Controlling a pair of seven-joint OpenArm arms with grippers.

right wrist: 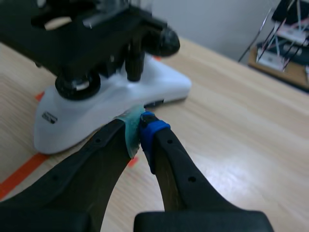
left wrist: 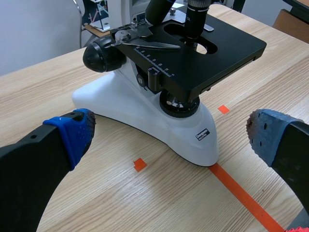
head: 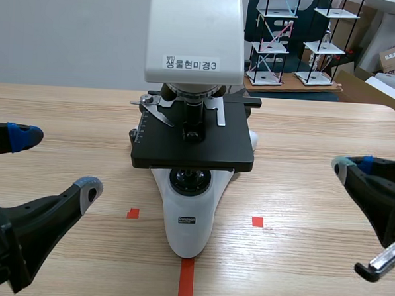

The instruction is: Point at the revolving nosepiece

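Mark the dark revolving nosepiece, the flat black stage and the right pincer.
Dark revolving nosepiece [head: 187, 93]: scene view, its rounded front.
Flat black stage [head: 231, 146]: scene view, bare top surface.
Right pincer [right wrist: 141, 131]: right wrist view, where its tips meet.

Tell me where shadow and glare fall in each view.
Scene view: even light; the black stage shades the top of the white base. Left wrist view: a soft shadow rims the base on the table. Right wrist view: pale glare streaks the table beside the right gripper.
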